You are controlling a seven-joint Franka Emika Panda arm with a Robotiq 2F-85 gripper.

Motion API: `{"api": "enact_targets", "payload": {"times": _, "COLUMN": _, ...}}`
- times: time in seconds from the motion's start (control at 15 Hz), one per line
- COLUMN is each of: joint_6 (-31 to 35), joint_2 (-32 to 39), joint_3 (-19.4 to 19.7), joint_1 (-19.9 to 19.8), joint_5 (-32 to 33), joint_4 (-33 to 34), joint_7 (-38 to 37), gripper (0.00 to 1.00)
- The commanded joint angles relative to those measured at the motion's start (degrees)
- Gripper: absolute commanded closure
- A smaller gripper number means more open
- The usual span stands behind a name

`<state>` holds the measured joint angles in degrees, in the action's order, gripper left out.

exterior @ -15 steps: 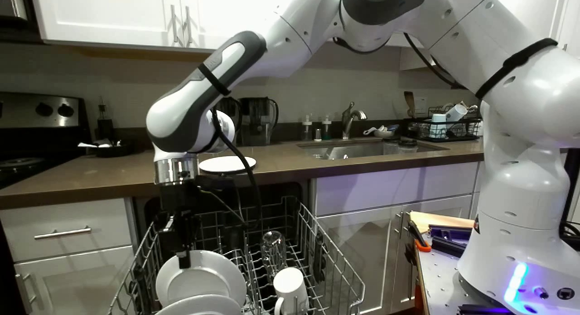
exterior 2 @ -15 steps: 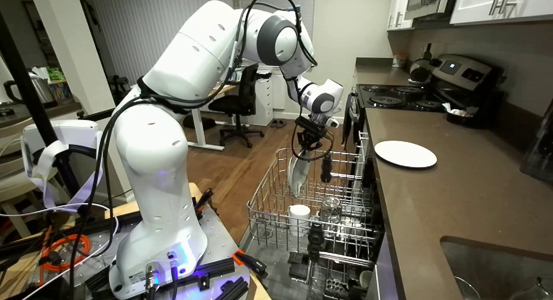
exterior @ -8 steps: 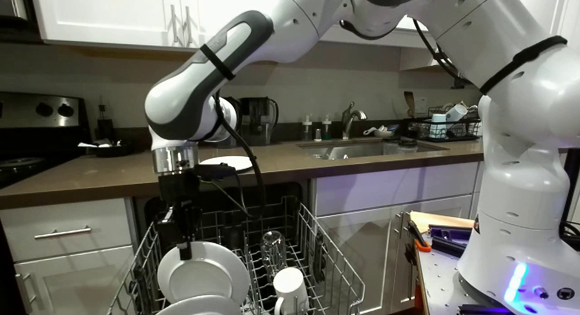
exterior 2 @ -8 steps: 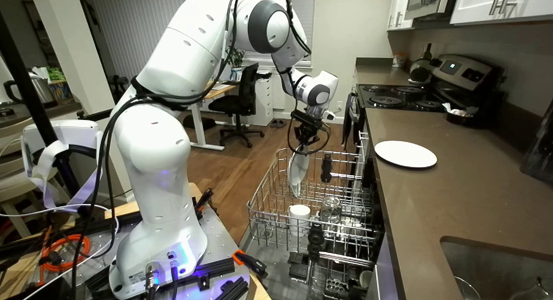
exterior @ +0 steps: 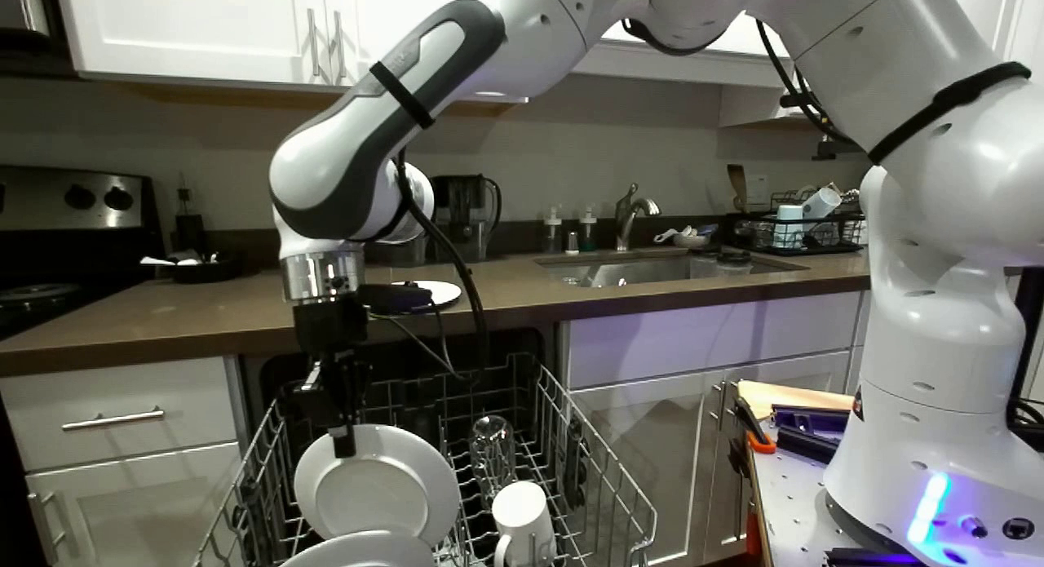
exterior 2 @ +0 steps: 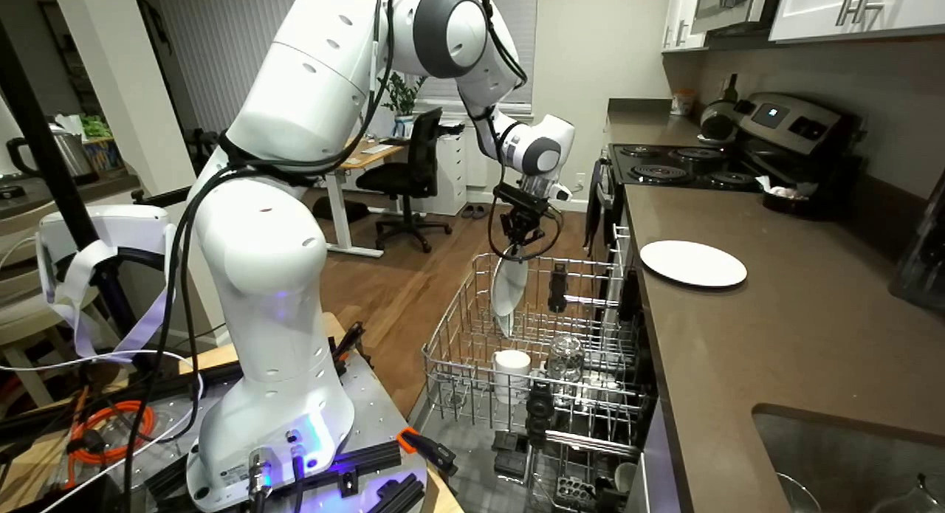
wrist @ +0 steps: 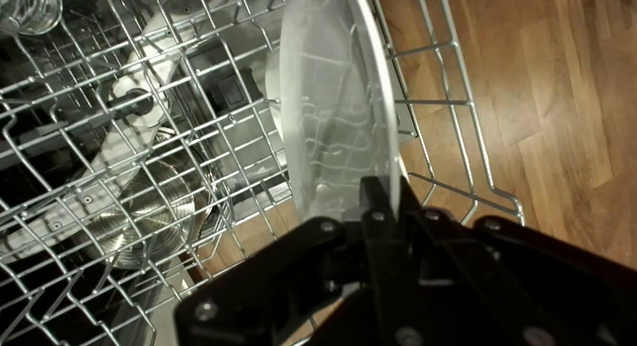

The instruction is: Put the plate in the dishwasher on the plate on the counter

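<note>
The gripper (wrist: pixel 392 194) pinches the near-upright plate (exterior: pixel 373 495) by its upper rim within the dishwasher rack (exterior: pixel 599 440), presumably to draw it edge-on upward; the white plate (exterior 2: pixel 692 263) lies flat on the counter (exterior 2: pixel 805 314), apparently as a base for it

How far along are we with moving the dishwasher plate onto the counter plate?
Done: the hand is shut on the dishwasher plate at its rim.
In progress: apparently removal; it's held roughly upright at the rack, and I can't tell whether its lower edge is free.
Left: carrying it to the counter plate, which sits apart, laying it flat and letting go.
</note>
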<state>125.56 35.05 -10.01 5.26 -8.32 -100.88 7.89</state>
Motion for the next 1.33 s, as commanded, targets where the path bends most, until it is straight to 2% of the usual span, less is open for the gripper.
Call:
{"api": "enact_targets", "payload": {"times": 0.0, "joint_6": -1.7, "joint_2": -3.3, "joint_3": 2.0, "joint_1": 2.2, "joint_5": 2.6, "joint_4": -2.4, "joint_7": -4.3, "gripper": 0.94}}
{"api": "enact_targets", "payload": {"times": 0.33, "joint_6": -2.2, "joint_2": -3.5, "joint_3": 3.8, "joint_1": 5.2, "joint_5": 6.4, "joint_4": -2.2, "joint_7": -8.3, "gripper": 0.94}}
{"api": "enact_targets", "payload": {"times": 0.6, "joint_6": -2.2, "joint_2": -3.6, "joint_3": 4.4, "joint_1": 6.0, "joint_5": 7.9, "joint_4": -2.5, "joint_7": -8.9, "gripper": 0.94}}
{"api": "enact_targets", "payload": {"times": 1.27, "joint_6": 1.6, "joint_2": -8.0, "joint_3": 1.9, "joint_1": 1.6, "joint_5": 2.6, "joint_4": -8.0, "joint_7": -2.0, "gripper": 0.94}}
